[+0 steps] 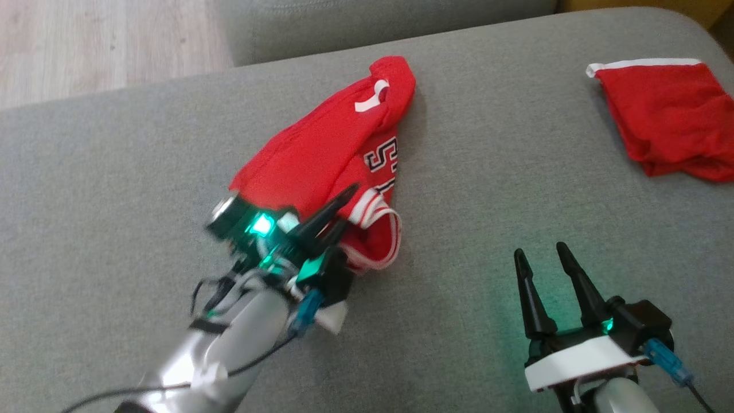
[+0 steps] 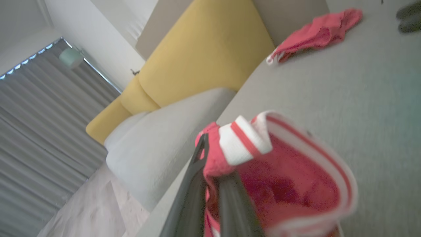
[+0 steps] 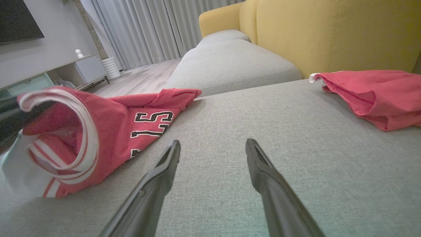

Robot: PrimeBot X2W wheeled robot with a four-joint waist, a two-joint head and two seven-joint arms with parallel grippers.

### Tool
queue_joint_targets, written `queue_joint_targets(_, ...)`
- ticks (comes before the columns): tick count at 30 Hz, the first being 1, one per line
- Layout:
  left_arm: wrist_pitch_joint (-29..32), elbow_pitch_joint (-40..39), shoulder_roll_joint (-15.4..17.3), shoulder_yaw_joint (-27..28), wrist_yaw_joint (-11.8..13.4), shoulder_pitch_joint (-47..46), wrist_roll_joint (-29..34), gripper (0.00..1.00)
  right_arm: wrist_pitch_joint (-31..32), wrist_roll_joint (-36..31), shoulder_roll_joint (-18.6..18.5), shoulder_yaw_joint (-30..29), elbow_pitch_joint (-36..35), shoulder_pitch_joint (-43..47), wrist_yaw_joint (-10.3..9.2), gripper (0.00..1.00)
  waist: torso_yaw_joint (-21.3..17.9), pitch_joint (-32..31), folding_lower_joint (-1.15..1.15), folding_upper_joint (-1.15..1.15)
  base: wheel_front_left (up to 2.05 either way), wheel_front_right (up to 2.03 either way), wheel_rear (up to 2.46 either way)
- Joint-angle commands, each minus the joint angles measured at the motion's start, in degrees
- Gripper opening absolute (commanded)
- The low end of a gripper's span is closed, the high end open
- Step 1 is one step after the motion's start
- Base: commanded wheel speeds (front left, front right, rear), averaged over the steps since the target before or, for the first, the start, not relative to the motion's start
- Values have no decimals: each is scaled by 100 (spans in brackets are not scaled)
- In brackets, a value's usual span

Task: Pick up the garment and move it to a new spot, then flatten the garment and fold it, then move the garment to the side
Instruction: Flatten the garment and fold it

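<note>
Left gripper (image 1: pixel 344 209) clenched on the striped trim of the red jersey (image 1: pixel 321 155) | jersey lay from the sofa (image 1: pixel 114 172) far edge toward its middle | right gripper (image 1: pixel 540 250) released, empty | risk: the thin pinch might slip during lifting, so the jersey drops.

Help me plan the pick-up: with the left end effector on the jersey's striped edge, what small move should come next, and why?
Probably raise the left end effector a little. It is shut on the striped edge of the red jersey, while most of the cloth lies on the grey cushion; lifting would free it for carrying.
</note>
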Motion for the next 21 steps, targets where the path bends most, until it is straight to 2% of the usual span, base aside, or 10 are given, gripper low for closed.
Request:
queue_joint_targets(1, -128, -259, -29, 137, -77, -477, -30, 0, -22, 11, -35, 139, -128, -157, 39, 100, -26, -56, 0, 0, 0, 0, 0)
queue_joint_targets(7, -320, -636, -379, 403, -758, -1690, -704, 0, -22, 27, -4, 238, -78, -136, 39, 100, -237, -243, 0, 0, 0, 0, 0)
queue_joint_targets(10, -338, -753, -520, 782, -962, -2530, -1166, 0, -22, 42, 14, 268, -66, -101, 39, 100, -386, -331, 0, 0, 0, 0, 0)
queue_joint_targets(14, -347, -703, -648, 1489, -939, -3464, -1916, 0, -22, 46, 27, 267, -43, -42, 39, 100, -529, -424, 0, 0, 0, 0, 0)
queue_joint_targets(16, -278, -446, -671, 1784, -904, -3594, -2290, 0, -22, 44, 35, 229, -46, -16, 39, 100, -557, -460, 0, 0, 0, 0, 0)
queue_joint_targets(18, -136, -152, -634, 1957, -899, -3429, -2536, 0, -22, 45, 43, 188, -61, 13, 39, 100, -563, -490, 0, 0, 0, 0, 0)
queue_joint_targets(21, -30, 195, -423, 1996, -930, -2646, -2707, 0, -22, 43, 55, 132, -91, 58, 39, 100, -535, -502, 0, 0, 0, 0, 0)
